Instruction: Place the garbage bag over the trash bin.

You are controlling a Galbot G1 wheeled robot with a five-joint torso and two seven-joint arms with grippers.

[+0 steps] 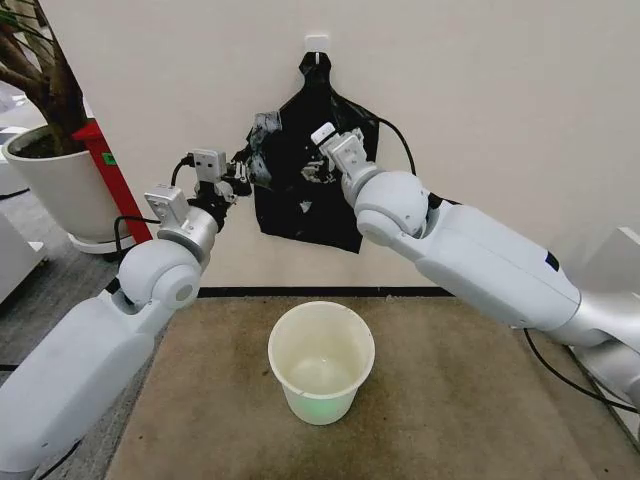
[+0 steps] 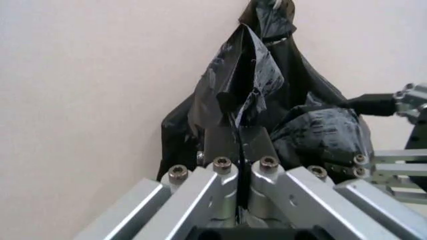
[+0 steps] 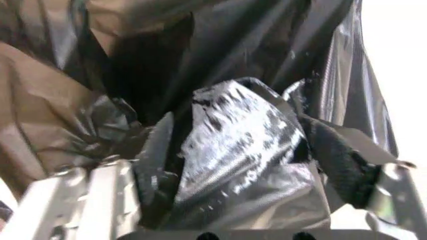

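A flat black bag bundle (image 1: 310,205) hangs from a white wall hook (image 1: 316,42). A glossy, crinkly fold of the garbage bag (image 1: 262,140) is pulled out from its upper left side. My left gripper (image 1: 246,165) is shut on that fold; in the left wrist view the closed fingers (image 2: 225,142) pinch the black film (image 2: 247,80). My right gripper (image 1: 318,168) is at the bundle's middle, open, with puffed bag film (image 3: 233,130) between its spread fingers (image 3: 157,160). The cream-white trash bin (image 1: 320,400) stands upright and open on the floor below, apart from both arms.
A large white plant pot (image 1: 55,185) and a red post (image 1: 108,170) stand at the left by the wall. Brown carpet (image 1: 470,400) surrounds the bin. The wall is right behind the bundle. A cable (image 1: 560,370) runs under my right arm.
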